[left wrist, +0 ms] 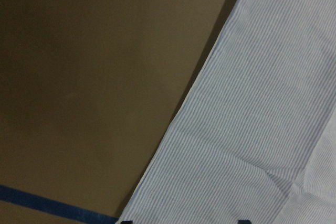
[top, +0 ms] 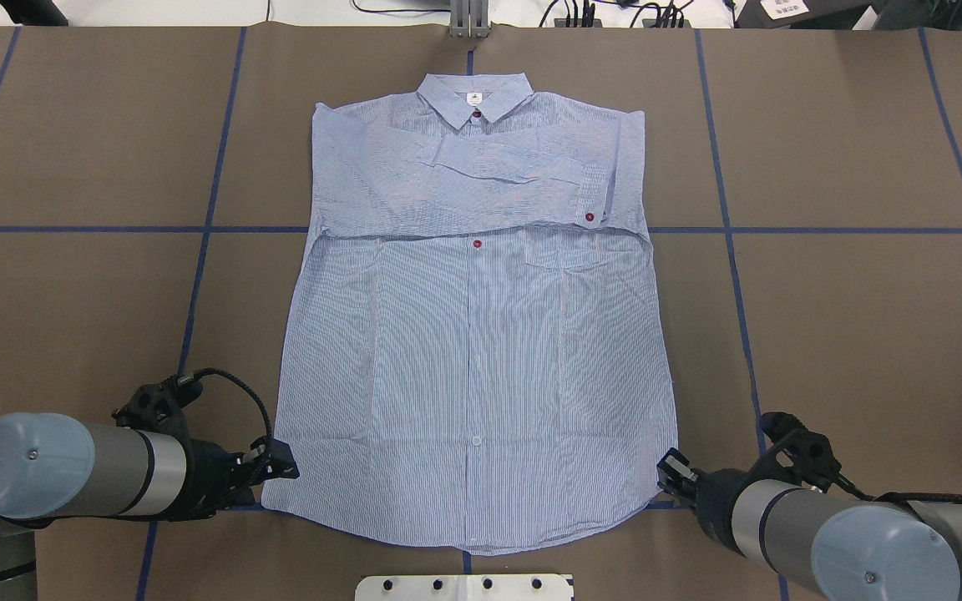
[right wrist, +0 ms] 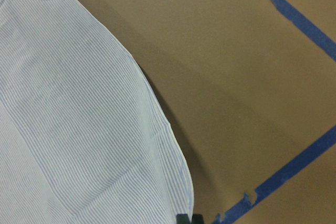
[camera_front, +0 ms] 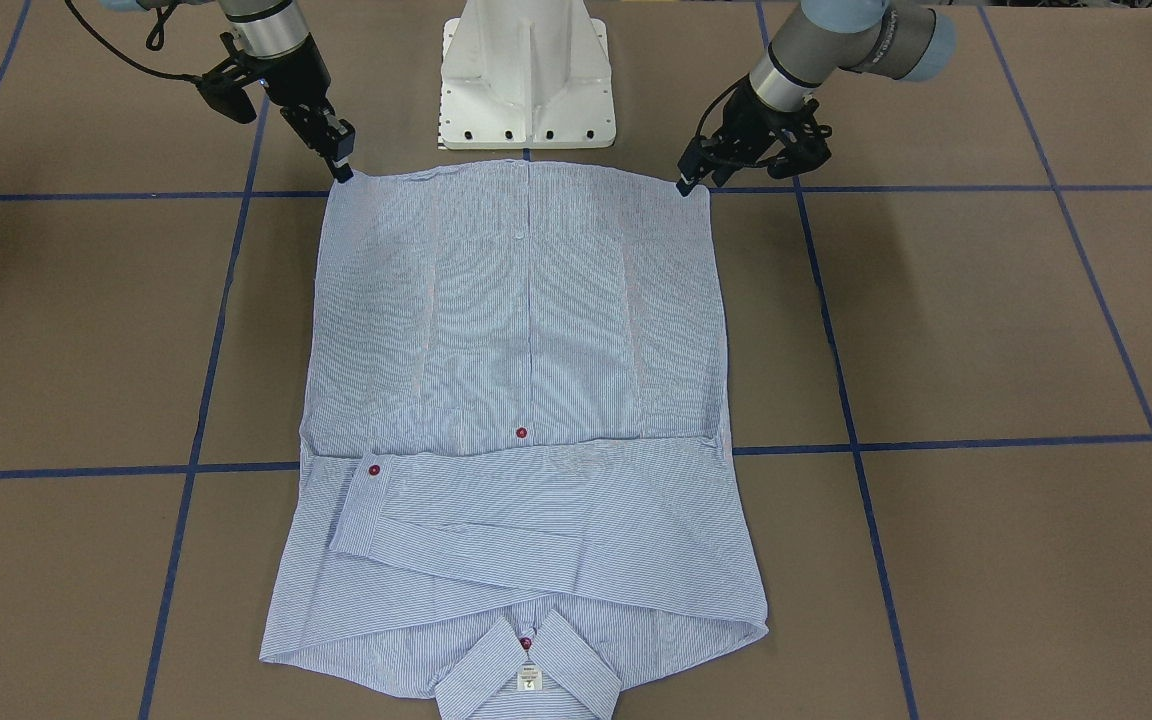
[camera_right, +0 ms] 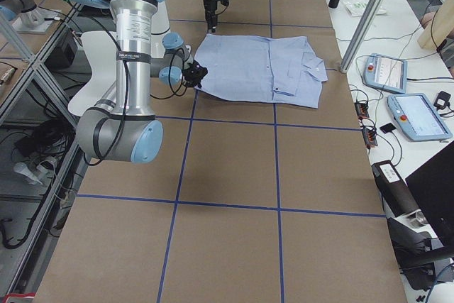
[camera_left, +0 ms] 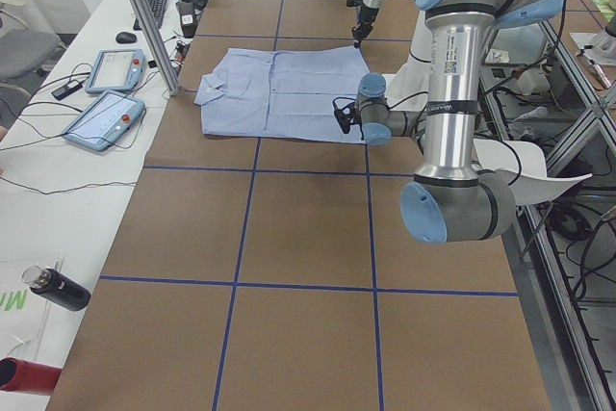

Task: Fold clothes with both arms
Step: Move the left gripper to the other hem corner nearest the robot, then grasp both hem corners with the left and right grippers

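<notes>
The light blue striped shirt [top: 473,334] lies flat, front up, on the brown table. Its collar points away from the robot and its sleeves are folded across the chest [camera_front: 536,510]. My left gripper [top: 281,459] sits at the hem corner on its side [camera_front: 686,185]. In its wrist view the two fingertips stand wide apart, open, over the shirt's edge [left wrist: 262,129]. My right gripper [top: 671,472] is at the other hem corner [camera_front: 341,165]. Its wrist view shows the tips together [right wrist: 190,217] on the corner of the hem [right wrist: 79,129], which is slightly raised.
The white pedestal base [camera_front: 526,80] stands just behind the hem. Blue tape lines [top: 197,250] grid the brown tabletop. A side bench holds teach pendants [camera_left: 104,117] and a bottle [camera_left: 58,288], and an aluminium post [camera_left: 144,16] stands near the collar.
</notes>
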Controlling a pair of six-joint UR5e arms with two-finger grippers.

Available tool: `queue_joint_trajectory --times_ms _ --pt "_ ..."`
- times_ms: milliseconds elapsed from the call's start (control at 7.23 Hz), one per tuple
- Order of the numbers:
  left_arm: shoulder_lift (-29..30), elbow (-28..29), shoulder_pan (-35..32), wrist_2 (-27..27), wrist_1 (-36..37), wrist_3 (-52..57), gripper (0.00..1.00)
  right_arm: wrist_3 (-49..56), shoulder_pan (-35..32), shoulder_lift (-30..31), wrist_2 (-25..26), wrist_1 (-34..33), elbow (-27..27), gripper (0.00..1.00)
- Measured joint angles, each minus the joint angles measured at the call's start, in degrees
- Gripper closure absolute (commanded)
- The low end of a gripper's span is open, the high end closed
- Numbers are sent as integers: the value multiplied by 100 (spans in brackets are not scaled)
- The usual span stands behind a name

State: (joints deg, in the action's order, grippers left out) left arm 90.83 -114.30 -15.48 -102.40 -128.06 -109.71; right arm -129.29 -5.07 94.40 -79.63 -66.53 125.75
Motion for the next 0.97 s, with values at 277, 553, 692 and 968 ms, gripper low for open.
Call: queue_joint_trajectory --times_ms 277,553,692,968 --pt "-20 69 91 53 0 -22 28 0 -3 -3 0 0 -2 100" --pt "-15 171 168 103 0 -53 29 0 2 -2 0 0 -14 100" --pt "3 229 196 111 1 -72 37 0 4 -1 0 0 -17 100" --pt "15 263 216 114 1 -86 100 0 3 0 0 0 -16 100"
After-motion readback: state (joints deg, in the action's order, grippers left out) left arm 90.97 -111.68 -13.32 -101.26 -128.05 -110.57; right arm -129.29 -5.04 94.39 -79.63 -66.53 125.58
